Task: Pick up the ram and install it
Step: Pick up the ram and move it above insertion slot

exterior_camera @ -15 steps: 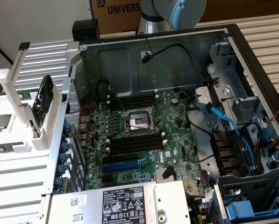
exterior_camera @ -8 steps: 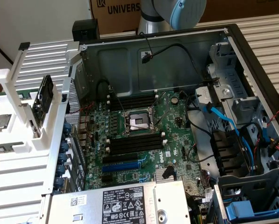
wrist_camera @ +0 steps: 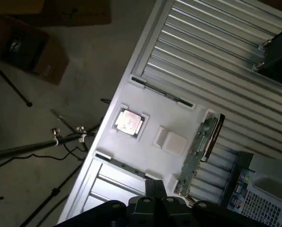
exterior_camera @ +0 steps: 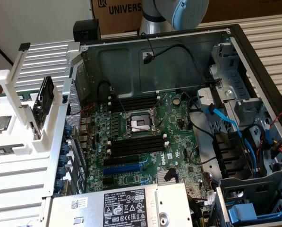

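Six entries, largest first.

1. Computer case [exterior_camera: 169, 52]: open, taking up the centre and right of the exterior frame. The arm [exterior_camera: 174, 14] is at top centre, behind the case.
2. Ribbed pale surface [exterior_camera: 18, 172]: lower left of the exterior frame, carrying the holder.
3. Motherboard [exterior_camera: 178, 127]: inside the case. Its black memory slots [exterior_camera: 133, 145] have white clips and appear unfilled.
4. White holder [exterior_camera: 25, 149]: at the exterior view's left, outside the case.
5. The ram [exterior_camera: 44, 99]: sits low in the holder, not yet lifted. It is well apart from the slots, toward the exterior view's left. In the wrist view its long axis slants away from the fingers. Its nearer end is just beside them, on the same side as the processor [wrist_camera: 128, 122].
6. Fingers [wrist_camera: 152, 189]: closed together, holding nothing, near the holder's edge.

Note: the exterior view supplies the ram-to-slot relation. The wrist view supplies the ram's line from the fingers.
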`<state>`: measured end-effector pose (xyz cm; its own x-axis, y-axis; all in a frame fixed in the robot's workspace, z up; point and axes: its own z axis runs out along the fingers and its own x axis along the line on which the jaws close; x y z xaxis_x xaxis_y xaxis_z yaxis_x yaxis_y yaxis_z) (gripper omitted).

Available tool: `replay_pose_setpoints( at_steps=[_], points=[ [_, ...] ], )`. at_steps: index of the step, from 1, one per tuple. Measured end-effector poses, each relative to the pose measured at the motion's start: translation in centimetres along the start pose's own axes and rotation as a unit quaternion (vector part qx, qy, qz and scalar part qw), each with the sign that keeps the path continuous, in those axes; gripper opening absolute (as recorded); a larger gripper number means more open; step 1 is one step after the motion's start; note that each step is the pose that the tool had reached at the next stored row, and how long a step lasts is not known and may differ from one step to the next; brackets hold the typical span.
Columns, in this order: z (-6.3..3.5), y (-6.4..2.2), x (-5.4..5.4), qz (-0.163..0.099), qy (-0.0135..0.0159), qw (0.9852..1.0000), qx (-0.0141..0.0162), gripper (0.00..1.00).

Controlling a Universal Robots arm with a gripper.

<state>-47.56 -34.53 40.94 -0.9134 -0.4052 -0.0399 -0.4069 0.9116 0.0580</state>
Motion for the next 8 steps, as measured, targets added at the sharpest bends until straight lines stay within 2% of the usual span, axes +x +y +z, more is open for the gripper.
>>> replay_pose_setpoints(
  at_steps=[1, 4, 8],
  points=[
    [0.01, 0.0, 0.0, -0.018, 0.0011, 0.9998, -0.0007, 0.1],
    [0.04, 0.0, 0.0, -0.045, 0.0026, 0.999, -0.0018, 0.1],
    [0.07, 0.0, 0.0, -0.082, 0.0048, 0.9966, -0.0033, 0.1]
  ],
)
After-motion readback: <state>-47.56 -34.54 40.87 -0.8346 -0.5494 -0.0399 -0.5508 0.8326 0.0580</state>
